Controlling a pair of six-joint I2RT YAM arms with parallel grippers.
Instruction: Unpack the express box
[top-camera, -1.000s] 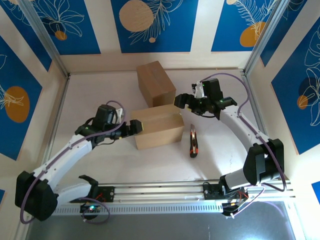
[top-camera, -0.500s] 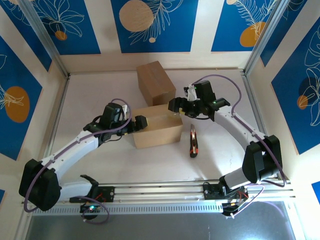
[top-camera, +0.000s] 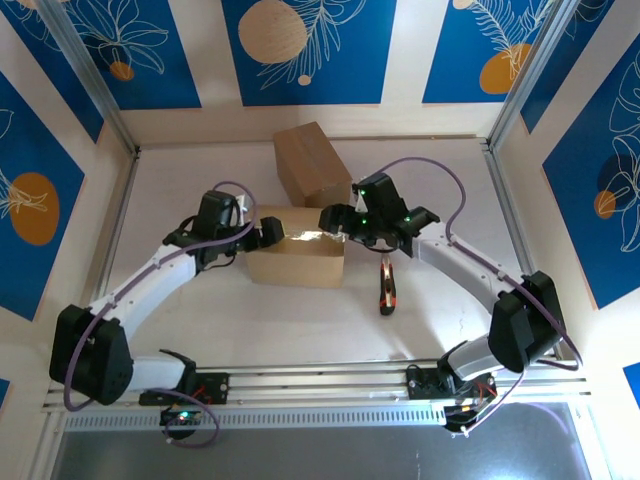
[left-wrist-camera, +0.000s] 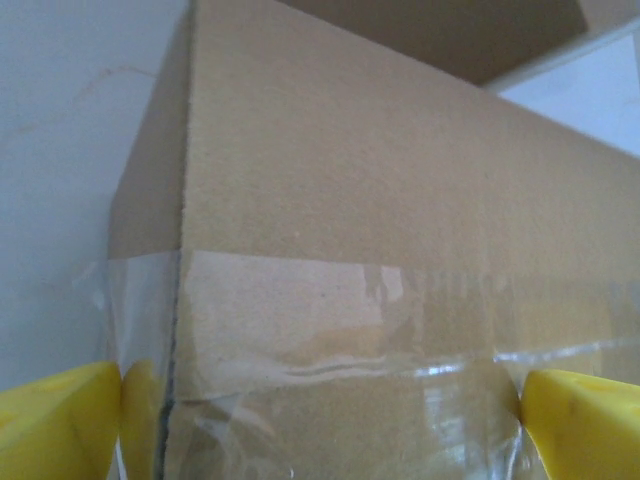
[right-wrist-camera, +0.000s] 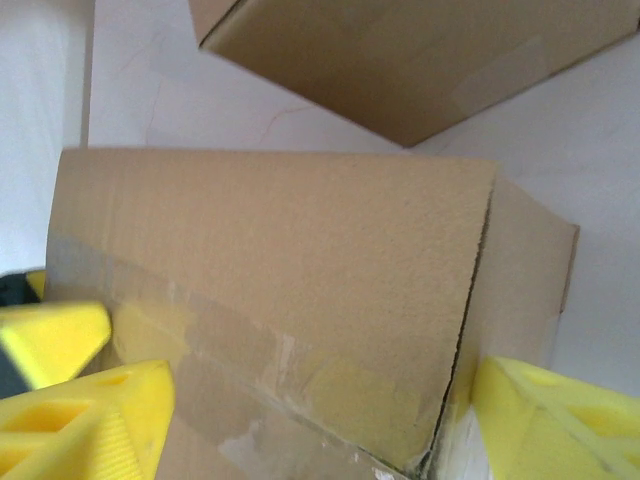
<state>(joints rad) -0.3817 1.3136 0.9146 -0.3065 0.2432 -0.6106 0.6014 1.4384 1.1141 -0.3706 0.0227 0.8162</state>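
Observation:
The express box (top-camera: 295, 255) is a brown carton with clear tape along its top seam, lying mid-table. My left gripper (top-camera: 268, 232) is at its left end. In the left wrist view the taped carton (left-wrist-camera: 380, 250) sits between the wide-open yellow fingertips (left-wrist-camera: 60, 425) of the gripper (left-wrist-camera: 320, 425). My right gripper (top-camera: 335, 222) is over the right end. In the right wrist view that gripper (right-wrist-camera: 320, 420) stands open astride the carton's corner (right-wrist-camera: 300, 260), one yellow finger (right-wrist-camera: 560, 420) beside the end face.
A second brown carton (top-camera: 312, 165) stands just behind, also seen in the right wrist view (right-wrist-camera: 420, 60). A red-and-black cutter (top-camera: 386, 285) lies on the white table to the right of the taped box. Frame posts and patterned walls ring the workspace.
The taped box has slid left and back and turned slightly. My right gripper has moved left onto its right end with its jaws narrowing a little. The left gripper has shifted back with the box.

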